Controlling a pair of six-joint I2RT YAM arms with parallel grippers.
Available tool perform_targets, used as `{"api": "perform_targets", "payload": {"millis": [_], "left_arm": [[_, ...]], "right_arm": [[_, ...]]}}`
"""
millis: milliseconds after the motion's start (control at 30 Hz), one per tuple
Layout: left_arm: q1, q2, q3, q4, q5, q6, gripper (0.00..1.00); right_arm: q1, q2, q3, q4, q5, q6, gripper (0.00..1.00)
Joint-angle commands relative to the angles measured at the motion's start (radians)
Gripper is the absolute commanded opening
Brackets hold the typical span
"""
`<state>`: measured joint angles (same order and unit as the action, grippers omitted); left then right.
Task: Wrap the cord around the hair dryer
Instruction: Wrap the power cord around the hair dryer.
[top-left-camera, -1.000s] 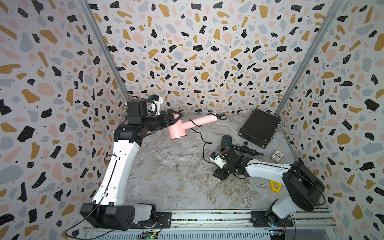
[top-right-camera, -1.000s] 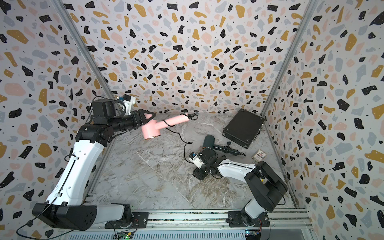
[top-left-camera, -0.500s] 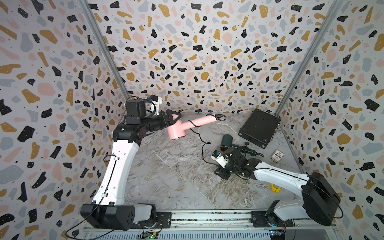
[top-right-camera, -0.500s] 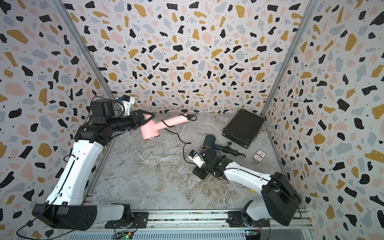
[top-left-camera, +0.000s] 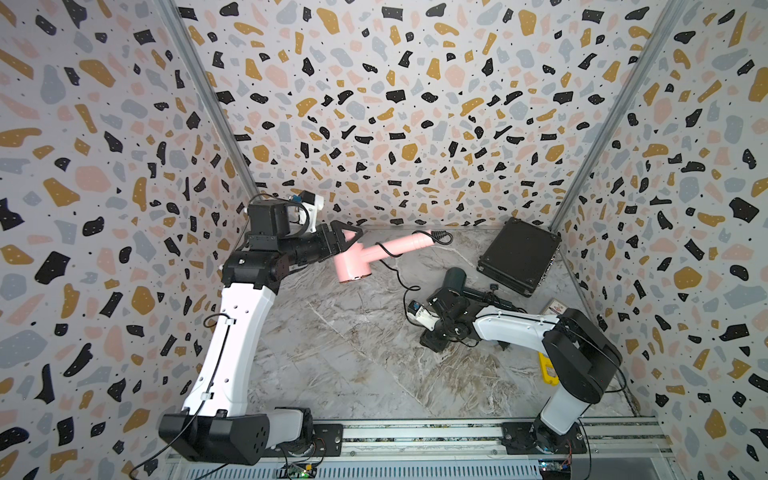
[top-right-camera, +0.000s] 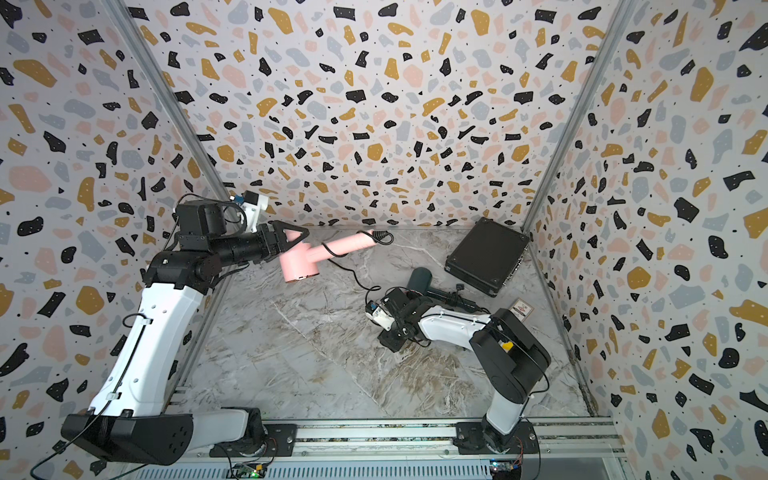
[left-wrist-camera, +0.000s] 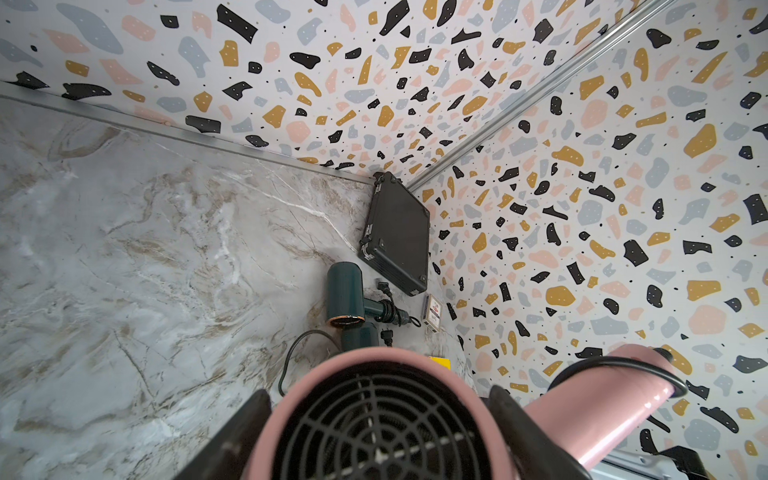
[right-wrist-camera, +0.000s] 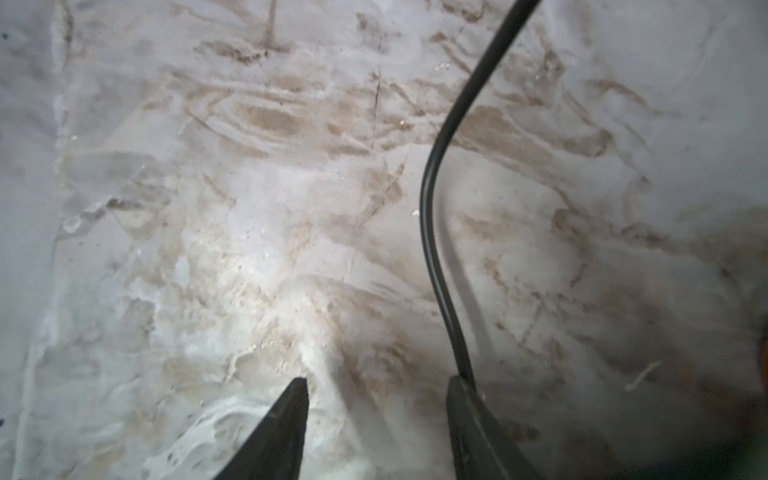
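wrapping barely begun: one loose turn on the handle, most of the cord left to wind.

nearest, the right pincer (right-wrist-camera: 378, 386) sits low over the veined, marble-look desk (top-left-camera: 332, 353), jaws apart and empty, the smooth black cord (right-wrist-camera: 432, 208) brushing one finger, unclamped. from there the cord snakes up to the left pincer (top-left-camera: 349, 247), clamped on the matte pink hair dryer (top-left-camera: 353, 268) and holding it aloft. beyond that pincer the tubular handle (top-left-camera: 401, 244) carries a single slack loop.

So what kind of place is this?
Probably a robot practice booth: speckled terrazzo-patterned walls close in a marble-look tabletop, and two black-and-white robot arms stand on a metal rail.
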<state>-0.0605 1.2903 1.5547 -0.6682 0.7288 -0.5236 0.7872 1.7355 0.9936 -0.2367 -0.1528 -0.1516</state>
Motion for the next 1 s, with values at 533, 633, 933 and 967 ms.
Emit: {"api": "perform_targets", "payload": {"millis": [533, 633, 933, 967], "left_arm": [[0.051, -0.033, -0.028, 0.132, 0.055, -0.055, 0.0], [0.051, -0.038, -0.028, 0.132, 0.057, -0.056, 0.0], [0.051, -0.052, -0.001, 0.1, 0.077, -0.052, 0.0], [0.052, -0.054, 0.003, 0.095, 0.079, -0.052, 0.0]], "right_arm": [[0.001, -0.251, -0.102, -0.034, -0.044, 0.047, 0.0], [0.001, -0.266, -0.058, -0.096, 0.031, 0.011, 0.2], [0.0, -0.048, 0.108, -0.105, 0.065, -0.073, 0.53], [-0.001, -0.024, 0.122, -0.104, 0.06, -0.077, 0.54]]}}
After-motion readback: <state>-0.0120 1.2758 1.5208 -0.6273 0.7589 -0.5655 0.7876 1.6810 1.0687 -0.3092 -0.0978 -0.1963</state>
